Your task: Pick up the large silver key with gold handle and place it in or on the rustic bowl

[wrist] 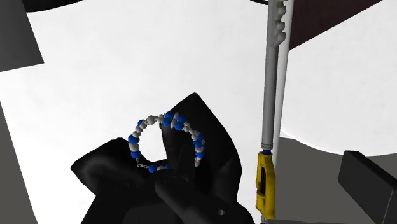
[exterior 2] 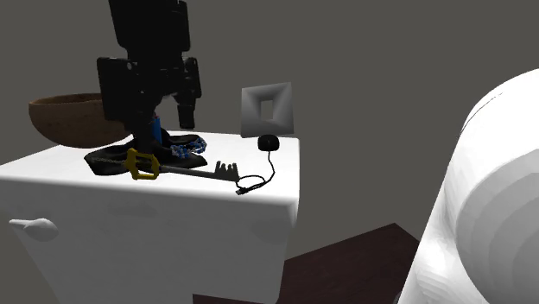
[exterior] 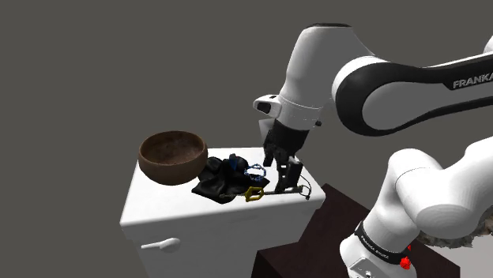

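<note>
The key lies flat on the white cabinet top (exterior 2: pixel 259 203), with a gold handle (exterior 2: pixel 142 164) and a silver shaft (exterior 2: pixel 195 172); in the wrist view I see the shaft (wrist: pixel 270 89) and handle (wrist: pixel 264 184). The handle's end rests against a crumpled black cloth (wrist: pixel 127 178) that carries a blue-and-white bead bracelet (wrist: pixel 167 141). The brown rustic bowl (exterior: pixel 172 156) stands upright beyond the cloth, at the shoulder view's left. My gripper (exterior: pixel 276 160) (exterior 2: pixel 164 119) (wrist: pixel 286 203) hovers just above the cloth and key handle, open and holding nothing.
A black plug (exterior 2: pixel 269 142) with a thin cable (exterior 2: pixel 259 179) lies by the key's toothed end. A grey square frame (exterior 2: pixel 266 110) stands at the cabinet's back. The cabinet has a front handle (exterior: pixel 162 245). The dark stand (exterior: pixel 332 229) sits beside the cabinet.
</note>
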`<state>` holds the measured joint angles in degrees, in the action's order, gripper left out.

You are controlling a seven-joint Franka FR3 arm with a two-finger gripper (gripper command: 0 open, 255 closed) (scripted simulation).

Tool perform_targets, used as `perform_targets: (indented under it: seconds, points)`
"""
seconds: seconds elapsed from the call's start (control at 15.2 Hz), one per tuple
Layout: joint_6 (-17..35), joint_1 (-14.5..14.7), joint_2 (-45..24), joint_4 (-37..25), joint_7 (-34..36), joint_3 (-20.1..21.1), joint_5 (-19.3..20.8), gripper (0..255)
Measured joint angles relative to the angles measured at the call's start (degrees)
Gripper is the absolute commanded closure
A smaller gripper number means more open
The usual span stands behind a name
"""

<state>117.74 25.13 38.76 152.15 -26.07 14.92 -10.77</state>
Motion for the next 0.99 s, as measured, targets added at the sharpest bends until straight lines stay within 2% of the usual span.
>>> perform_targets:
  seconds: [0.2, 0.53, 0.92, 0.99]
  points:
    - [2.35, 1.20, -0.57, 1.51, -1.10, 0.78, -0.41, 0]
    - [7.13, 1.43, -2.76, 4.04, -1.27, 1.62, -0.92, 0]
    - [7.89, 1.44, -3.08, 4.45, -1.30, 1.73, -0.99, 0]
    - [7.90, 1.44, -3.09, 4.45, -1.30, 1.73, -0.99, 255]
